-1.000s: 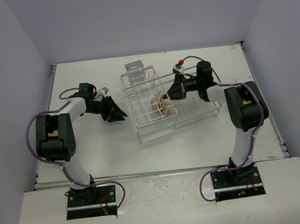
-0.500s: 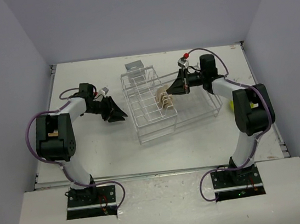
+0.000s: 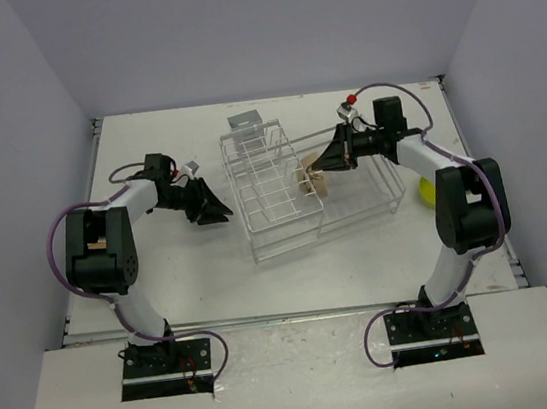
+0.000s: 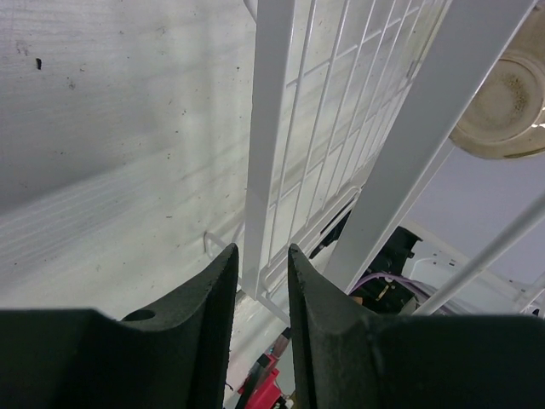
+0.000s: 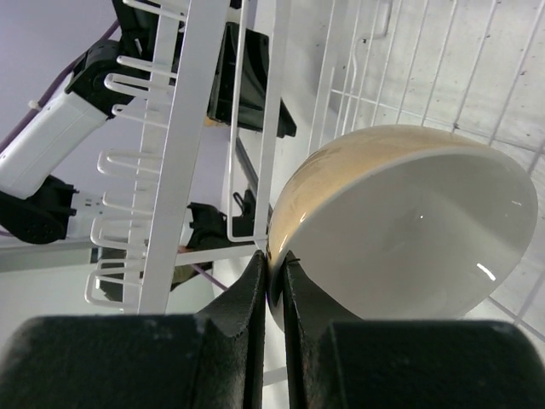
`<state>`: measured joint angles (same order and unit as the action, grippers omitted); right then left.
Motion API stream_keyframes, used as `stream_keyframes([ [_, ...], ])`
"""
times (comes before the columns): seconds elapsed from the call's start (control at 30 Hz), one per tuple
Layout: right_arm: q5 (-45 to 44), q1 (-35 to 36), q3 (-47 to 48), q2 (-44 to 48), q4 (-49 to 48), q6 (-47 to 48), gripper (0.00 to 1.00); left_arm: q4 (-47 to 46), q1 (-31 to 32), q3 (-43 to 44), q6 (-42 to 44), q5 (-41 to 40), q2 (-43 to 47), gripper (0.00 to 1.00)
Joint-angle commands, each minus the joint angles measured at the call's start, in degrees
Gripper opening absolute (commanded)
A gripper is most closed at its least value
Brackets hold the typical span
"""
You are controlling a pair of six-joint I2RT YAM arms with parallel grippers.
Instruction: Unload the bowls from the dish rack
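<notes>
One bowl (image 5: 409, 221) pinched by its rim in the right gripper (image 5: 274, 271), up at the right side of the dish rack (image 3: 262, 181). Left gripper (image 4: 263, 277) waits empty beside the rack. Thin rim grip: bowl could slip or snag wires.

Soft, even light from above fills the top view: the table (image 3: 211, 263) reads bright, with only faint grey shadows under the arms. From the left wrist, a broad dim band crosses the table, and the left end effector (image 4: 260, 260) is dark and slightly soft. From the right wrist, the bowl (image 5: 409, 230) carries small white glints, and the dish rack (image 5: 179, 128) wires nearest the lens glare white.
</notes>
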<state>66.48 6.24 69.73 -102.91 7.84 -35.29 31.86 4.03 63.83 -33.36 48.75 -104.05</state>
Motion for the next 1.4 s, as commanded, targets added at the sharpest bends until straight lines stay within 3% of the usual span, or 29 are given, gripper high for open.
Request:
stream_keyframes([
  [0.0,-1.0,-1.0,4.4,5.5,3.4,3.8,0.0,-1.6,-0.3,-0.6,1.0,2.4,1.5,0.31],
  [0.5,-11.1,-2.0,13.7,10.8,17.5,10.0,0.0,-1.8,-0.3,-1.5,1.6,2.2,1.5,0.31],
  [0.7,-27.6,-2.1,18.1,15.1,23.5,13.2,0.0,-1.9,-0.3,-1.7,1.8,2.2,1.3,0.31],
  [1.0,-55.8,-2.4,19.1,23.6,25.0,14.2,0.0,-2.4,-0.3,-2.7,2.2,2.3,1.3,0.31],
  [1.17,-70.7,-2.8,21.7,22.8,29.2,16.0,0.0,-2.5,-0.3,-3.0,2.3,2.5,1.3,0.31],
  [1.37,-76.1,-4.9,21.9,18.7,29.8,19.0,0.0,-2.7,-0.1,-3.5,2.3,2.6,1.6,0.31],
])
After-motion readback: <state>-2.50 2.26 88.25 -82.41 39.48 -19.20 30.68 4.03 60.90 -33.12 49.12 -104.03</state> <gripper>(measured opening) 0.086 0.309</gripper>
